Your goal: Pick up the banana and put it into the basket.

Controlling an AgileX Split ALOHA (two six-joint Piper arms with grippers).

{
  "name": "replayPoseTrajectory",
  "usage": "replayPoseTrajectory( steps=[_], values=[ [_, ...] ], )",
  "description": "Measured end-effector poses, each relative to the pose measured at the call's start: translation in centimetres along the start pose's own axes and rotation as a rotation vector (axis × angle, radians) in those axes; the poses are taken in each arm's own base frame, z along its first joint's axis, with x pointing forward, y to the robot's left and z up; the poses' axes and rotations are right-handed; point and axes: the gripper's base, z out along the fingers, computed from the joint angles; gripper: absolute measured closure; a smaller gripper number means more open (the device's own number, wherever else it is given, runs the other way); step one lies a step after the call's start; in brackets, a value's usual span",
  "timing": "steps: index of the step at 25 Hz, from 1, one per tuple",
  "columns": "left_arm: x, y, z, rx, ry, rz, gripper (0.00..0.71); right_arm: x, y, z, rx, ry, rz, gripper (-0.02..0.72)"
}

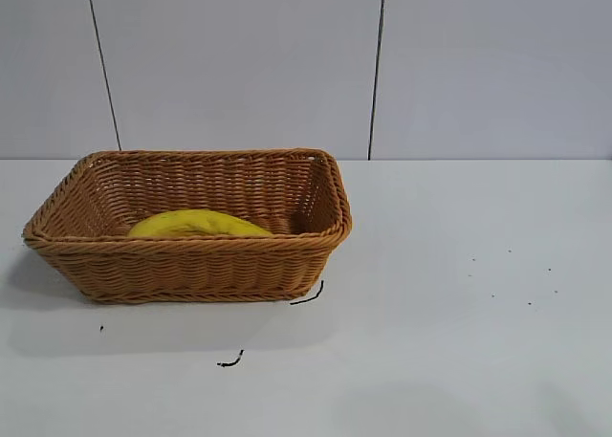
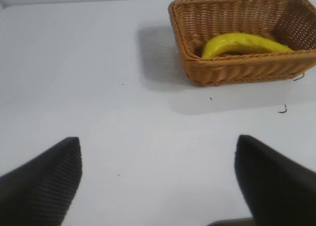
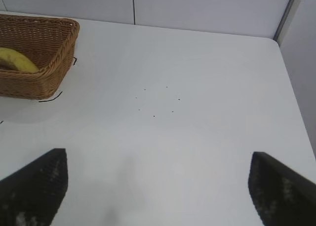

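Banana [image 3: 17,60] in basket [image 3: 54,53], far from right claw [image 3: 157,186]

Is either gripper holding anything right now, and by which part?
Nothing is held. Both the left gripper and right gripper are open; the banana lies in the basket.

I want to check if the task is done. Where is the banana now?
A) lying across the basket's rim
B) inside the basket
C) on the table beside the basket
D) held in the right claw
B: the banana lies inside the basket, below its rim, and no claw holds it.
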Motion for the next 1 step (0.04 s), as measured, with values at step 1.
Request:
replayPoseTrajectory(
  steps=[1],
  values=[
    [0.0,0.0,0.0,0.0,0.0,0.0,0.075,0.0,0.0,0.0,0.0,0.0,0.0,0.025]
  ],
)
